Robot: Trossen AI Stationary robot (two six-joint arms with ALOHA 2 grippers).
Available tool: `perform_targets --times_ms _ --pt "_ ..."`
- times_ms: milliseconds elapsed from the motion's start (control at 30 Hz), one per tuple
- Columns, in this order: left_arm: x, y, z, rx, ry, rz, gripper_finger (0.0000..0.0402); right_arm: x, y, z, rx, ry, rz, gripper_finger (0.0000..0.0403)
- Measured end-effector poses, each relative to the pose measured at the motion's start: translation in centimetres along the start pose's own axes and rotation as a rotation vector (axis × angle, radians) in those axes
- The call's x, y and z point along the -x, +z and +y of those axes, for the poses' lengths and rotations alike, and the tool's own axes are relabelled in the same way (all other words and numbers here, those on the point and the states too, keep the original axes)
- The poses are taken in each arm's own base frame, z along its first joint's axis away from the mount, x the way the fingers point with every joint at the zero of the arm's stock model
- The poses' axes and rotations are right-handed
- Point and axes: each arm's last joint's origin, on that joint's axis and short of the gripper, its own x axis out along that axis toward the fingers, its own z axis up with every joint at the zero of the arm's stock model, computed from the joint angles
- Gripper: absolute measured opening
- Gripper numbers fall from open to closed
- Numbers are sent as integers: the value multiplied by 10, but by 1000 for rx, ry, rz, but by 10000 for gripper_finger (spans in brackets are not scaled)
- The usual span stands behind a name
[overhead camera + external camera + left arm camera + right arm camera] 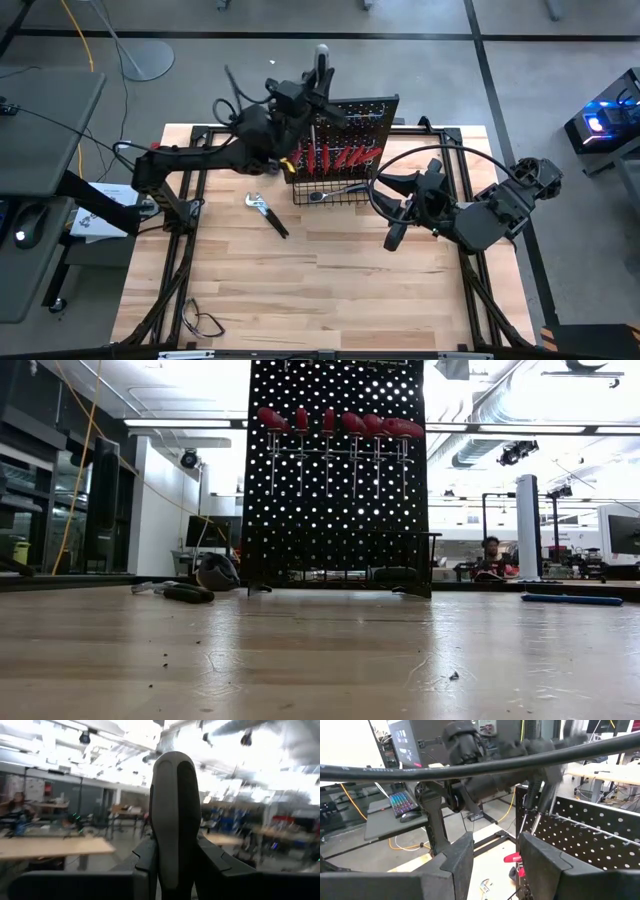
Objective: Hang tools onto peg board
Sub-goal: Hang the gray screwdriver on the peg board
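Observation:
The black peg board (pixel 362 122) stands at the table's far middle, with a wire basket (pixel 335 192) at its base that holds a silver wrench (pixel 335 190). Several red-handled screwdrivers (pixel 340 425) hang in a row on the board (pixel 335 480). My left gripper (pixel 312 88) is above the board's top edge, shut on a grey-and-black-handled tool (pixel 172 815). My right gripper (pixel 492 865) is open and empty to the right of the basket (pixel 400 205). Black-handled pliers (pixel 268 212) lie flat on the table left of the basket. My left gripper pinches the lower part of the tool's grey-and-black handle (pixel 170 870) between its two fingers. The handle's rounded free end (pixel 321 58) sticks out past the fingertips, beyond the peg board's top. The tool is lifted clear of the table. The gripper hides its shaft.
A black cable loop (pixel 205 322) lies near the table's front left corner. A blue-handled tool (pixel 575 599) lies on the table at the right in the low view. The black metal frame (pixel 190 215) runs along the table's sides. Bare wood lies in front of the basket.

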Motion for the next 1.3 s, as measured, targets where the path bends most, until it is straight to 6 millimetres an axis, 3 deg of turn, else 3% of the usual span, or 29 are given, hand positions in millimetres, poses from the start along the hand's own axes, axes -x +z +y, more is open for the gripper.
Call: perform_targets --times_ms 267,667,933,1300 --pt "10 16 -2 63 -35 -84 72 0 0 0 -3 0 0 151" --pt "2 10 0 94 -57 -74 73 0 1 0 -15 2 -5 151" --pt "-5 -7 0 104 -67 21 73 0 1 0 -21 3 -8 151" --pt "-9 -5 4 71 -47 -4 74 0 1 1 -21 3 -8 151"
